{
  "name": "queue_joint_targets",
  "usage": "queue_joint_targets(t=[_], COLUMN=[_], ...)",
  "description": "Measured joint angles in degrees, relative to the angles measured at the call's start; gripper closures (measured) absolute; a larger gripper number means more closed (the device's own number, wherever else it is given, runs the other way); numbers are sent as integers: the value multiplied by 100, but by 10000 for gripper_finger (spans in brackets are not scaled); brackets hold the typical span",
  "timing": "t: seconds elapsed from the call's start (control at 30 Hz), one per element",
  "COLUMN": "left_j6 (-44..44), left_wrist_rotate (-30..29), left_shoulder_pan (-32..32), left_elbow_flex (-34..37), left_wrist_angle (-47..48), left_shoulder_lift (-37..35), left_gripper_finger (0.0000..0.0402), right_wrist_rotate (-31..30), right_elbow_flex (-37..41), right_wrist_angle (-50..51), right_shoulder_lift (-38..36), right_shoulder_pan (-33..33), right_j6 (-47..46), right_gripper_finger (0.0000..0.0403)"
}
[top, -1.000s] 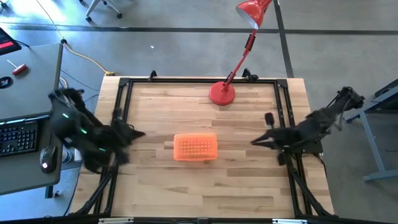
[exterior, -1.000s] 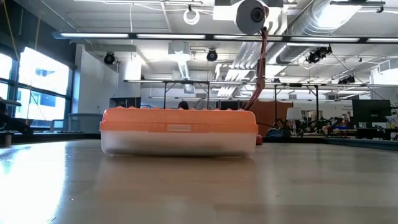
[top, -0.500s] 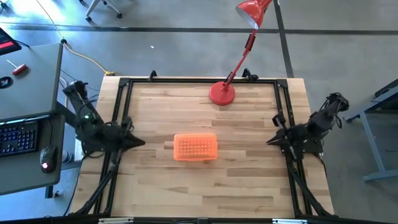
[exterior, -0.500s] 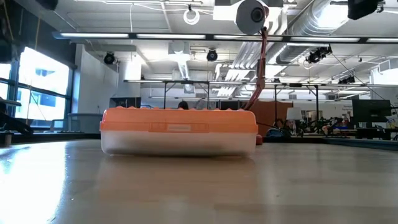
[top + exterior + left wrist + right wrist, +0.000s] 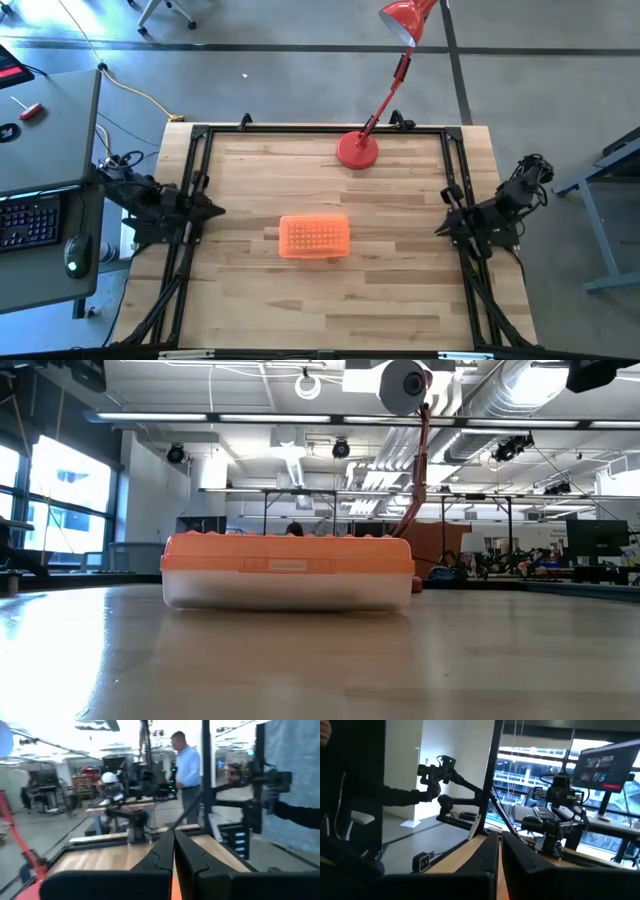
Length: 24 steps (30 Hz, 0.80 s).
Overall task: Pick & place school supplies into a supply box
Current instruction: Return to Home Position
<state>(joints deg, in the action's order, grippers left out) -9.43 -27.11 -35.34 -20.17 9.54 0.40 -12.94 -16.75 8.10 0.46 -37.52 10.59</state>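
the supply box (image 5: pixel 314 238) lies flat near the middle of the table (image 5: pixel 400 290), with its orange bumpy lid down over the clear base. the low view shows the lid (image 5: pixel 288 552) sitting level along the whole rim, so the box reads as closed. no pen, marker or scissors shows loose on the wood. the school supplies are most likely inside, though the cloudy base does not let me tell them apart.

the left hand (image 5: pixel 216 211) is held high over the frame rail at the table's left edge, well apart from the box and pointing in toward it. in its wrist view the two dark fingers (image 5: pixel 162 855) meet tip to tip with only a hairline between them and hold nothing. a sliver of orange, seemingly the box, shows through that slit.

the right hand (image 5: pixel 440 230) mirrors it at the right edge, also well apart from the box. its fingers (image 5: pixel 487 852) are pressed almost together, and it is empty too.

this posture suits a parked rest: both arms are tucked to the sides with the centre left free and nothing gripped. the packing looks finished, with only the settling of the arms left.

the red desk lamp (image 5: pixel 357 150) stands at the far edge, apart from the box and out of either arm's way. a person (image 5: pixel 187 770) stands in the room beyond the table, not near the work.
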Motion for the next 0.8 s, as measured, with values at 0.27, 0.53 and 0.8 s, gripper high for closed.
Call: queue_joint_targets(t=[0.27,0.53,0.8], left_j6=[114,74,435], left_wrist_rotate=[267,719,1048], left_shoulder_pan=[528,1184,2030], left_elbow_flex=[683,1182,1619], left_wrist_angle=[-174,-713,-940], left_shoulder_lift=[14,-8,1], left_gripper_finger=[357,357,357], right_wrist_rotate=[-656,-540,-750], right_elbow_flex=[470,951,977], right_wrist_angle=[-680,-1348,-1304], right_shoulder_lift=[17,12,-10], right_shoulder_pan=[4,2,73], right_j6=[17,179,144], right_gripper_finger=[403,403,403])
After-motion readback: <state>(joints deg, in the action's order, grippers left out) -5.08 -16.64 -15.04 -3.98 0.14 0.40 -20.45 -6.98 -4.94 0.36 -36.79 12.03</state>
